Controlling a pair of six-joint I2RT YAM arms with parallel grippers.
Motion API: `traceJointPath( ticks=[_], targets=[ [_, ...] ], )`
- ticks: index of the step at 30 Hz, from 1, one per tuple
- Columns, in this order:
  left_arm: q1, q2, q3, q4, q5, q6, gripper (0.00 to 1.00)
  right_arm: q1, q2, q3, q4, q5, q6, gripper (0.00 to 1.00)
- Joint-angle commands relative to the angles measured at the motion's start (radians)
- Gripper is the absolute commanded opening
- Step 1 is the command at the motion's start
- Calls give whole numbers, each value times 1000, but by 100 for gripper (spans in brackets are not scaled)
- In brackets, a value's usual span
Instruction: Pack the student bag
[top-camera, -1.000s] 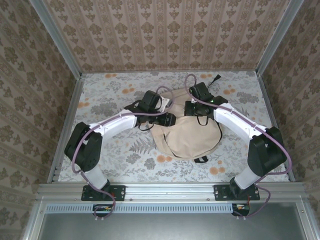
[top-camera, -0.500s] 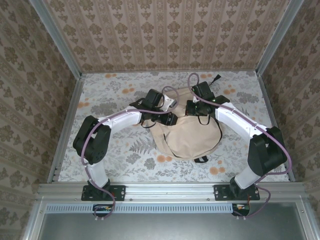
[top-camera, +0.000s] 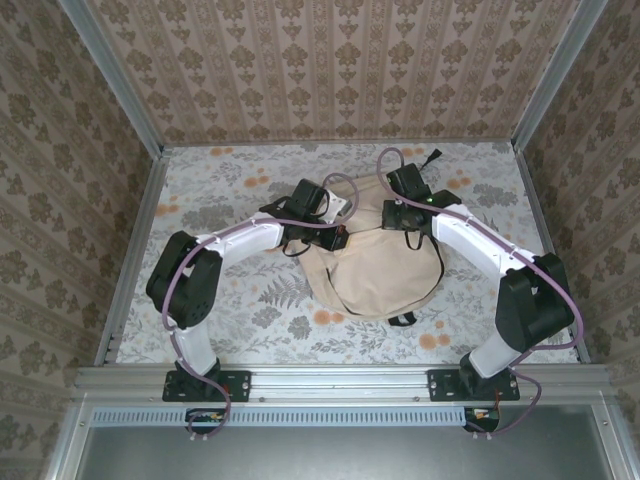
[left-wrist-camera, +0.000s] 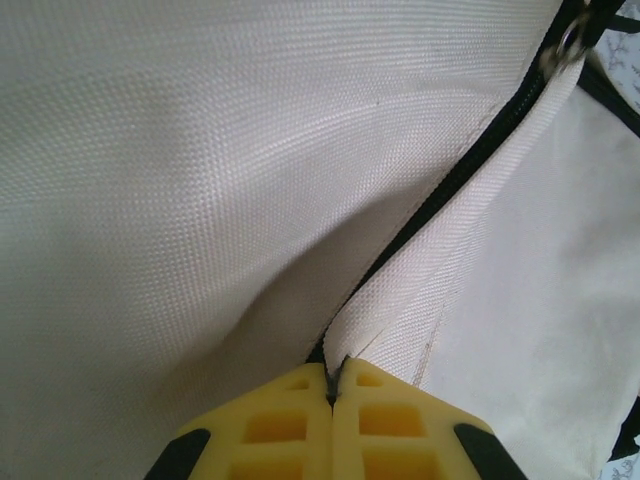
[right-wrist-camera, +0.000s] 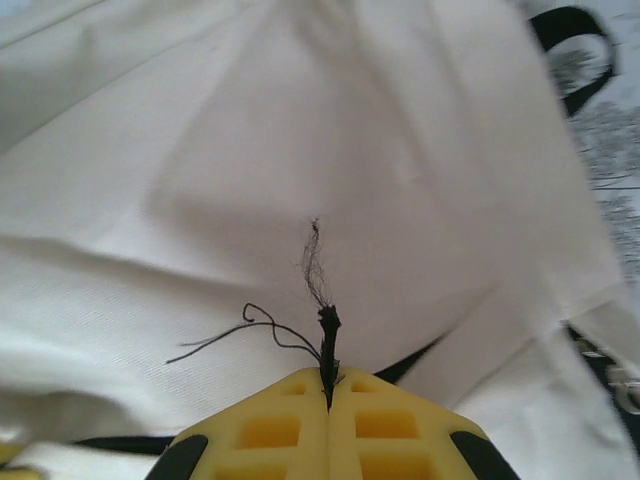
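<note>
The student bag (top-camera: 385, 275) is lying flat in the middle of the flowered tabletop (top-camera: 220, 190), between the two arms. The left claw (left-wrist-camera: 330, 382) is pinching a fold of its beige fabric just beside the black zipper (left-wrist-camera: 470, 165) — it is clamping tight on the cloth. The right claw (right-wrist-camera: 328, 378) is clenching too, on a dark frayed piece of the bag, with loose threads (right-wrist-camera: 250, 330) sticking out from it.
</note>
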Motion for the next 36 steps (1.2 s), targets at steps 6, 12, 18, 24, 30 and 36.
traceJointPath(
  ticks=[6, 12, 18, 24, 30, 36],
  targets=[
    [32, -69, -39, -107, -99, 27, 0, -95, 56, 62, -46, 201, -10, 0],
    [38, -79, -48, -108, -109, 29, 0, -135, 116, 63, -59, 172, 25, 0],
    [45, -87, -49, -129, -135, 36, 0, -162, 114, 82, -70, 151, 36, 0],
    [59, -98, -37, -122, -189, 14, 0, -161, 111, 58, -29, 31, 39, 0],
    [126, -80, 25, -105, -318, -62, 0, -157, 159, 68, 50, -189, 39, 0],
    [166, -114, 23, -73, -251, -81, 26, -156, 155, 87, 45, -254, 35, 19]
  ],
)
